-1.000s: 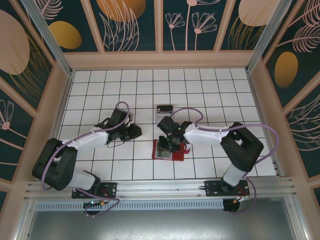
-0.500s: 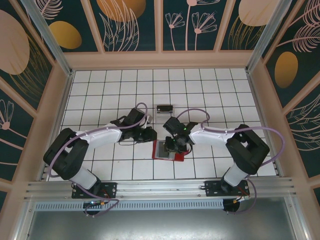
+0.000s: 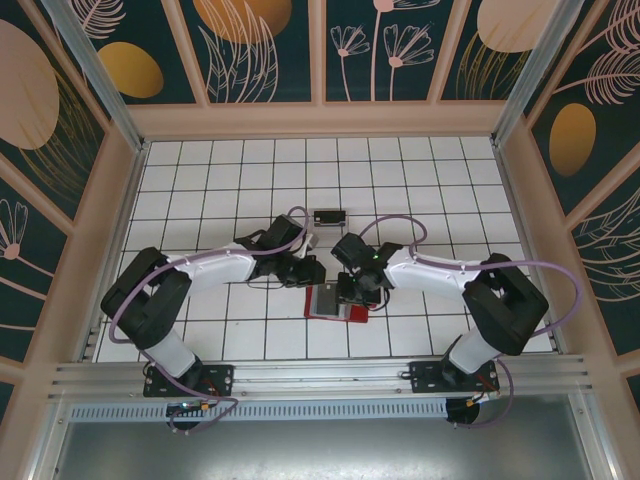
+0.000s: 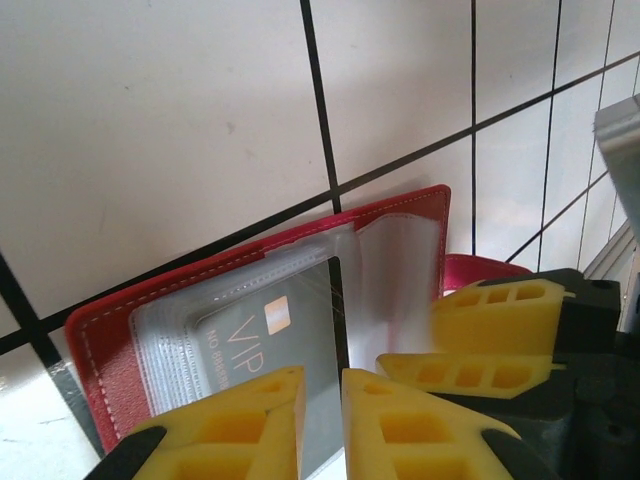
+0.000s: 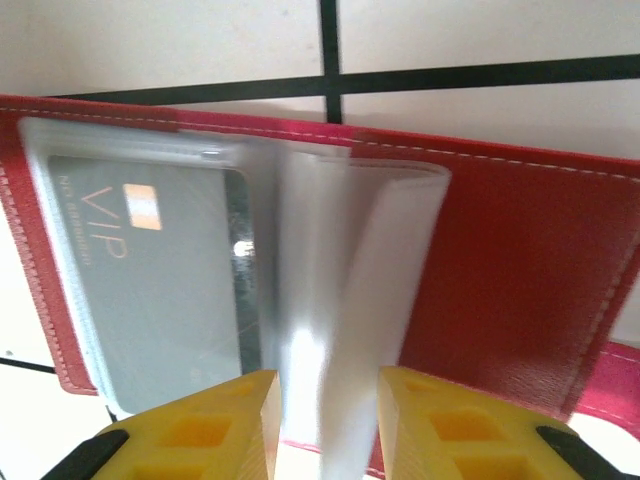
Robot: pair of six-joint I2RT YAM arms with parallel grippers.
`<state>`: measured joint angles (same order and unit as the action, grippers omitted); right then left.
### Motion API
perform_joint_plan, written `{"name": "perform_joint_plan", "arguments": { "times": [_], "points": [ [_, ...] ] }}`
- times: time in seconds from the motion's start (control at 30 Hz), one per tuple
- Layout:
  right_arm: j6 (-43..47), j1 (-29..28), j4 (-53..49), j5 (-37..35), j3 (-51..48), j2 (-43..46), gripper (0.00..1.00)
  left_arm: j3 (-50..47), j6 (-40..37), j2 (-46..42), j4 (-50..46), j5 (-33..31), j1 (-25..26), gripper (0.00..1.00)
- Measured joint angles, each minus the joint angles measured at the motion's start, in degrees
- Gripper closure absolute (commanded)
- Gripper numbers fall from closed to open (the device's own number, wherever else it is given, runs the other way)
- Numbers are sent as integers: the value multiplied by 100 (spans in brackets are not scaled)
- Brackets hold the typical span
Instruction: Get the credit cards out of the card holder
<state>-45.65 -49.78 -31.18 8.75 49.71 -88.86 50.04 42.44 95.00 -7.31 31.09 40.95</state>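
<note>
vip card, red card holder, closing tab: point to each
VIP card [image 5: 160, 290], right wrist view, grey face under the lettering.
red card holder [image 5: 520, 260], right wrist view, bare red cover.
closing tab [image 5: 615, 385], right wrist view, red strap.

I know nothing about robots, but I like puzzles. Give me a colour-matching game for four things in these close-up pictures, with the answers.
Things:
1 card holder
2 VIP card
3 plastic sleeve
4 fingers of the right gripper

Looks:
A yellow
B see-through
C red
D grey

Pairs: 1-C, 2-D, 3-B, 4-A
</note>
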Motion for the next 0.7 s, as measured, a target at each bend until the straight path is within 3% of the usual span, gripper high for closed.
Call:
{"name": "perform_joint_plan", "arguments": {
  "times": [0.7],
  "points": [
    [17,334,-1104,-632,-197,721,67,343,-90,236,-291,-240,33,82]
  ]
}}
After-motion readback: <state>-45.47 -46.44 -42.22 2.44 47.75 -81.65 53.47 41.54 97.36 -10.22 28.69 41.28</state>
